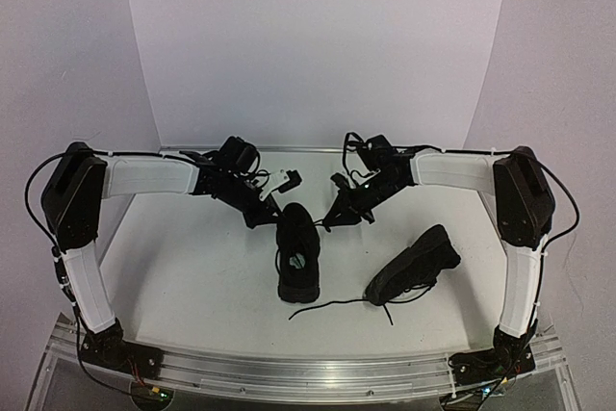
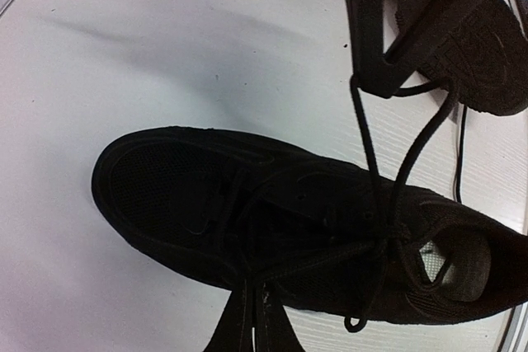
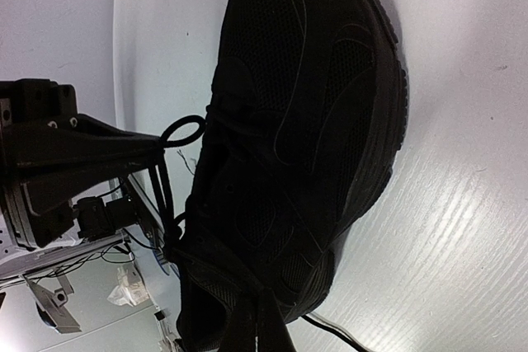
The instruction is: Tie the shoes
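Observation:
One black shoe [image 1: 297, 257] stands upright mid-table, toe towards the far side, with a pale insole label [image 2: 433, 257] showing. The other shoe [image 1: 416, 265] lies tilted to its right. My left gripper [image 1: 262, 214] is above the first shoe's far left and is shut on a lace loop [image 3: 186, 129]. My right gripper [image 1: 335, 218] is above its far right and is shut on the other lace [image 2: 412, 154]. Both laces run with some slack from the shoe's throat [image 2: 388, 237]. In each wrist view my own fingers [image 2: 239, 327] [image 3: 276, 331] are pressed together over the shoe [image 3: 305, 121].
A loose lace [image 1: 327, 307] of the tilted shoe trails over the table towards the near edge. White walls close the back and both sides. The metal rail [image 1: 308, 368] with the arm bases runs along the near edge.

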Action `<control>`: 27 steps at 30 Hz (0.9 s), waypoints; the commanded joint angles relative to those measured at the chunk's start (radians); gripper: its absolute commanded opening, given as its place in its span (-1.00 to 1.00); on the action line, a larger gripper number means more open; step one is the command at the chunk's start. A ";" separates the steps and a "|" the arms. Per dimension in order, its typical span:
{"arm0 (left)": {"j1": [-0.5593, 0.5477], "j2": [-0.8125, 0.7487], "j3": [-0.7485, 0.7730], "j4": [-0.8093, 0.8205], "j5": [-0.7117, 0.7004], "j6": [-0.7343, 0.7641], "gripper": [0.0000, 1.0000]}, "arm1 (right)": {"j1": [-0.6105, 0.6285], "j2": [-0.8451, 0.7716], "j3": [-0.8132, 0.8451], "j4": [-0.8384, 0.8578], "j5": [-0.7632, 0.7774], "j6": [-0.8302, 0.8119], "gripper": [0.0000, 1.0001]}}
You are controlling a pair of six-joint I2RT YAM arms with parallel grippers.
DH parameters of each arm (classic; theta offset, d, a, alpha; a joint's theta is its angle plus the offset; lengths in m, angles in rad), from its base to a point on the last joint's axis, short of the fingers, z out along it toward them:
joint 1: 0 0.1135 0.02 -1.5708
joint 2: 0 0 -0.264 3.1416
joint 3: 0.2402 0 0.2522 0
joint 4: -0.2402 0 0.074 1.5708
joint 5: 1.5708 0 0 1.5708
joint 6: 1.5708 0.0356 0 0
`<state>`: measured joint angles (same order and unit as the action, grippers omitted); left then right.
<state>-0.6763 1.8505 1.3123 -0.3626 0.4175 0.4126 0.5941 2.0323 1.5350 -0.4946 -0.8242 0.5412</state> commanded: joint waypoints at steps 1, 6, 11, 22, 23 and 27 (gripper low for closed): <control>0.045 -0.066 -0.015 0.038 -0.014 -0.031 -1.00 | -0.003 -0.042 -0.014 -0.003 0.006 -0.018 -1.00; 0.068 -0.085 -0.026 0.041 -0.023 -0.037 -1.00 | -0.003 -0.044 -0.019 -0.004 0.010 -0.020 -1.00; 0.072 -0.090 -0.030 0.045 -0.042 -0.046 -1.00 | -0.004 -0.044 -0.021 -0.004 0.010 -0.021 -1.00; 0.077 -0.102 -0.040 0.049 -0.083 -0.060 -1.00 | -0.003 -0.043 -0.018 -0.004 0.005 -0.022 -1.00; 0.078 -0.102 -0.040 0.053 -0.087 -0.067 -1.00 | -0.003 -0.043 -0.018 -0.004 0.005 -0.023 -1.00; 0.081 -0.101 -0.038 0.060 -0.120 -0.080 -1.00 | -0.003 -0.046 -0.019 -0.005 0.006 -0.025 -1.00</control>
<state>-0.6139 1.8000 1.2728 -0.3462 0.3611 0.3575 0.5945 2.0323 1.5181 -0.4946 -0.8272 0.5323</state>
